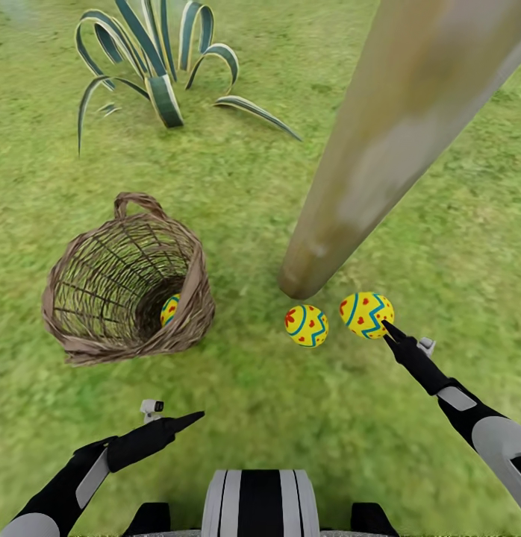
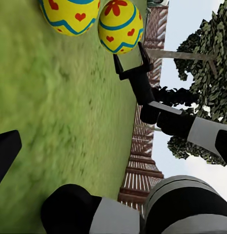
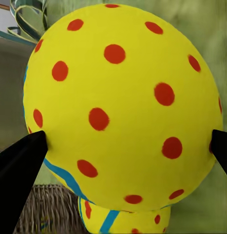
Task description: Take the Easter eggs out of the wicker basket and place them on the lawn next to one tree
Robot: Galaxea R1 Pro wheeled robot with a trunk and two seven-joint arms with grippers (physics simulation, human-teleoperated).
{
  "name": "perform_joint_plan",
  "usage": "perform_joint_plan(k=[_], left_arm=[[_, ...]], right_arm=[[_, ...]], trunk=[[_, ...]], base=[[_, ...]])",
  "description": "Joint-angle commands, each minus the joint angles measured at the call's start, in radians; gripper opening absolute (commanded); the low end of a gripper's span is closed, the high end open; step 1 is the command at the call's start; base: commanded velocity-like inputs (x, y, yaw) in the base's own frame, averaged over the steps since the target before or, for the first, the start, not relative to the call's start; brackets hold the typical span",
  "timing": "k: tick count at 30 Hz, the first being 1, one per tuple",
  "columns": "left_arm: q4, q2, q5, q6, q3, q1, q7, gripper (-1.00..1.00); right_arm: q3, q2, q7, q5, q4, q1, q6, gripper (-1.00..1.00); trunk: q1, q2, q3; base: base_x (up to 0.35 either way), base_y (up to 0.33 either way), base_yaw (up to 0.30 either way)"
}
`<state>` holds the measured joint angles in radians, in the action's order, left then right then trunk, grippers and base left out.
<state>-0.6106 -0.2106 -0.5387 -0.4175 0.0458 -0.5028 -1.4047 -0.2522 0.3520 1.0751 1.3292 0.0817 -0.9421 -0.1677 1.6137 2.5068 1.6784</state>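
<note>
Right gripper (image 1: 385, 329) spread around an egg (image 1: 366, 314) on the lawn (image 1: 238, 388) just beside the tree (image 1: 320, 261) foot: may roll if nudged (left gripper (image 1: 193, 418) open, third egg (image 1: 169, 309) remaining in the tipped wicker basket (image 1: 126, 283)).

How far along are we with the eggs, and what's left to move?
One egg lies on the lawn at the tree base. A second egg sits beside it, the right gripper jaws around it, apparently just being set down. The third egg remains inside the tipped wicker basket; the left gripper is free to fetch it.
</note>
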Motion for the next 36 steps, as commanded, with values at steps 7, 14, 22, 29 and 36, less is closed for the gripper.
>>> perform_joint_plan(k=[7,14,22,29,36], left_arm=[[0.0,-0.001,-0.008,-0.011,0.005,0.0,-0.003,1.0],[0.0,-0.001,-0.008,-0.011,0.005,0.0,-0.003,1.0],[0.0,-0.001,-0.009,-0.011,0.005,0.0,-0.002,1.0],[0.0,-0.001,-0.009,-0.01,0.005,0.0,-0.002,1.0],[0.001,-0.001,-0.009,-0.011,0.005,0.0,-0.002,1.0]], right_arm=[[-0.006,-0.012,0.004,0.01,0.0,0.0,-0.009,-1.0],[-0.006,-0.015,0.006,0.01,0.0,0.0,-0.009,-1.0],[-0.006,-0.015,0.009,0.01,0.0,0.0,-0.009,-1.0],[-0.005,-0.014,0.011,0.01,0.0,0.0,-0.009,-1.0],[-0.005,-0.014,0.011,0.01,0.0,0.0,-0.009,-1.0]], trunk=[[0.003,0.002,0.028],[0.006,0.003,0.055],[0.007,0.004,0.062],[0.007,0.004,0.062],[0.008,0.004,0.07]], base=[[0.0,0.0,0.0],[0.0,0.0,0.0],[0.073,-0.018,0.0],[0.071,-0.019,0.0],[0.0,0.0,0.0]])
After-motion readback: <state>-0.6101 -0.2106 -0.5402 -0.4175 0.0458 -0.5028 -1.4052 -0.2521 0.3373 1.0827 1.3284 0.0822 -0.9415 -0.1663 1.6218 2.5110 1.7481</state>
